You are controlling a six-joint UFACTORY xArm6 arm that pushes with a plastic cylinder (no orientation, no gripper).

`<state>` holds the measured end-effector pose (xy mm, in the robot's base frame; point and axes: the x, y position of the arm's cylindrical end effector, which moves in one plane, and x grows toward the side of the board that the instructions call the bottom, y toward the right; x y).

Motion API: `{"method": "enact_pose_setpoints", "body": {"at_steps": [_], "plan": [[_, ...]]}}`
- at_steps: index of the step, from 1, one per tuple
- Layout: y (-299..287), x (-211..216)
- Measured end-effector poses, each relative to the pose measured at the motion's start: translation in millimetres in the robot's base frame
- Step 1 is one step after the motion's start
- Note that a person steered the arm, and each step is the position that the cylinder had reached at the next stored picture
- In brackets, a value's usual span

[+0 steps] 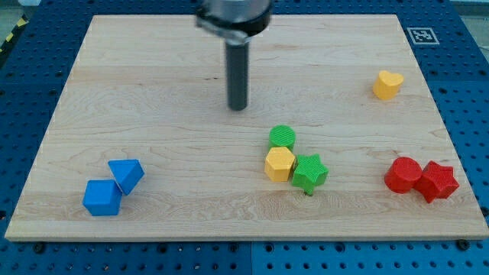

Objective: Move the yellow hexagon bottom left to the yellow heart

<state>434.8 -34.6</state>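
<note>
There are no words or numbers to read, only a small black-and-white square sign (419, 35) on the blue surface just outside the wooden board's (153, 92) top right corner.

Arm end: straight rod (238, 76), round in section, dark grey to black, matte, faint lighter sheen down one side. Upper mount (234, 17): wider round collar, dark, blurred, pale grey rim along lower edge. My tip (238, 108): flat, blunt rod end, same dark colour. Cables, screws, markings: too blurred to tell.
</note>
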Motion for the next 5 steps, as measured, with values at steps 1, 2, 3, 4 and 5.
{"method": "enact_pose_setpoints", "body": {"at_steps": [1,2,3,4,5], "plan": [[-32,46],[-17,72],[10,99],[48,116],[91,116]]}}
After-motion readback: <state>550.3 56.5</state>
